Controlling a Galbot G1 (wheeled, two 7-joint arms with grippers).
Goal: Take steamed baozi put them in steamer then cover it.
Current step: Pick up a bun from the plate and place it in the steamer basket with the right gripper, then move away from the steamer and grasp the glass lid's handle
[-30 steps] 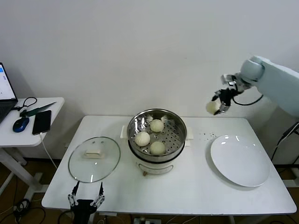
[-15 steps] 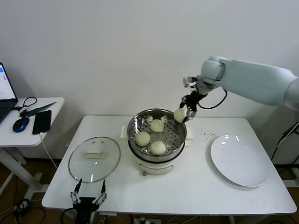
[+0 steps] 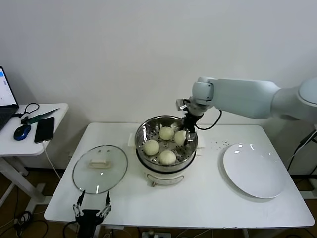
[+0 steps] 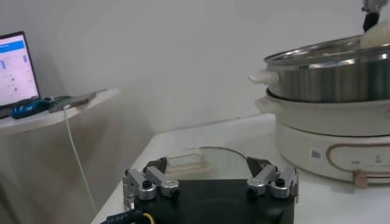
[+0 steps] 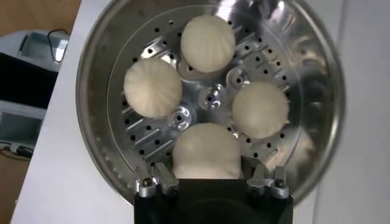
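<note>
Left claw (image 3: 91,210) sits at the near edge of the table (image 3: 198,208), fingers spread wide, nothing between them. In the left wrist view both finger pairs (image 4: 149,182) stand apart, with the cover just beyond them.

Cover (image 3: 99,168): clear glass lid, white handle up, lying flat on the table left of the steamer, apart from it.

Steamer (image 3: 166,171): steel pot on a white base, centre of the table. A small label (image 4: 315,154) is on the base front; its print is too small to read. No other legible writing or brand on the task items.

Baozi: three lie free on the perforated tray, at front (image 3: 167,157), left (image 3: 151,147) and back (image 3: 166,133). The fourth baozi (image 3: 180,137) is at the tray's right side, gripped by the right claw (image 3: 185,136), which reaches down inside the pot rim. In the right wrist view the fingers (image 5: 157,183) are closed against either side of that bun (image 5: 205,151); whether it touches the tray cannot be told.

White plate (image 3: 254,170): right of the steamer, well apart.

Side table (image 3: 30,139), far left: black phone (image 3: 44,130), blue mouse (image 3: 22,132), and a laptop (image 3: 6,97) with a lit screen, text unreadable.
</note>
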